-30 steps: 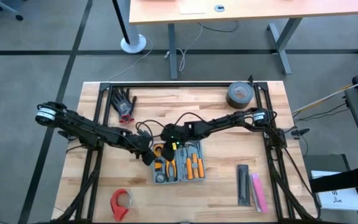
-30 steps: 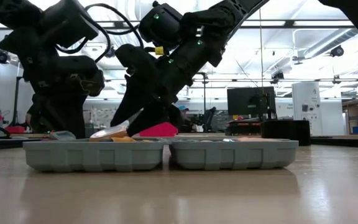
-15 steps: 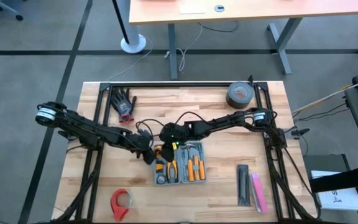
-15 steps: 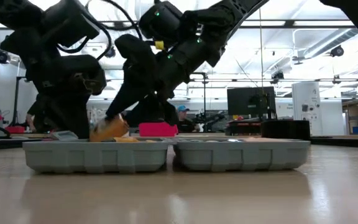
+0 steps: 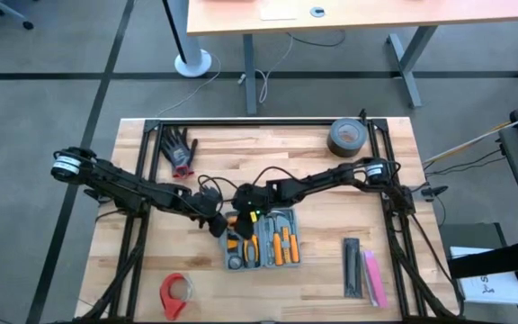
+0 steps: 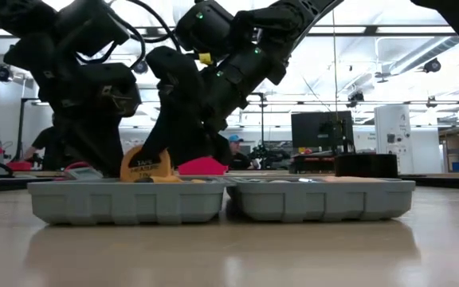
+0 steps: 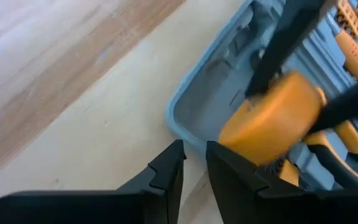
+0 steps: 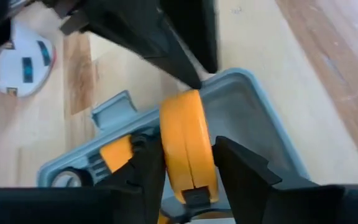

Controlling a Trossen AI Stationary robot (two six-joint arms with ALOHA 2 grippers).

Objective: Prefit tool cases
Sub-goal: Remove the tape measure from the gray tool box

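right end effector (image 8: 188,168), fingers clamped on an orange tape measure (image 8: 188,146), hangs directly over the open tool case's (image 5: 263,238) left-hand corner on the desk (image 5: 331,189), while the nearly closed, empty left end effector (image 7: 194,165) waits just outside that edge.

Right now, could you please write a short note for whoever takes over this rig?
Right gripper: jaws clamped on the orange round tape measure, standing on edge over the left end of the open blue-grey plastic tool case.
Left gripper: low beside that end's outer corner, holding nothing.
Done: orange-handled hand tools lie in the tray.
Left: probably seat the tape measure in its slot, release.
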